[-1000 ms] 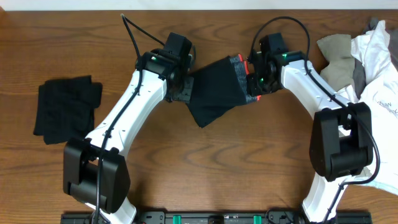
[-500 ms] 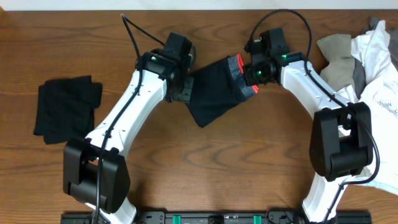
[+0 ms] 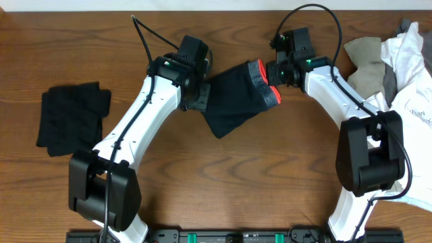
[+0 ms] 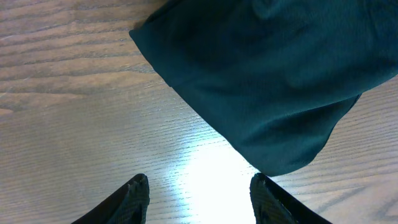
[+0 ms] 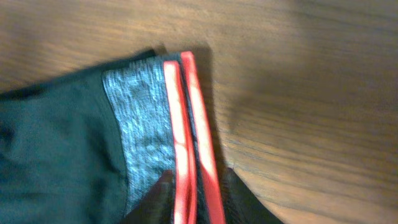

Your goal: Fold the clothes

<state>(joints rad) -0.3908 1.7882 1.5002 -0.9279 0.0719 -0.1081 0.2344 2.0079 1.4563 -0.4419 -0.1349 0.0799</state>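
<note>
right claw (image 5: pixel 202 198) stands with its jaws parted, straddling the double red edge of the waistband (image 5: pixel 142 134). the cloth between them lies flat, not bunched, but i read it as held, pinched. left claw (image 4: pixel 199 198) is released, fingertips apart over bare table (image 4: pixel 74 112), near a rounded corner of the navy trousers (image 3: pixel 233 101) and not touching them.

location: trousers lie in a compact bundle at mid table, between the two claws. waistband end is toward the right arm, plain dark end toward the left. black garment (image 3: pixel 71 118) lies well apart at the left and looks folded. white garment (image 3: pixel 412 61) and khaki garment (image 3: pixel 364 57) are heaped at the right edge.

handling, judged: light, limp cloth with no stiffness; it will sag and drape from any hold. layers likely slide on each other, so a shallow pinch may take the top layer only. wood looks smooth, so the cloth should drag easily. not fragile.

where to hold: waistband is the thickest, firmest part; best purchase is at its corner, through all layers. at the far end, pinch the fabric corner low against the table. risk: bundle falls open if lifted from one point.
</note>
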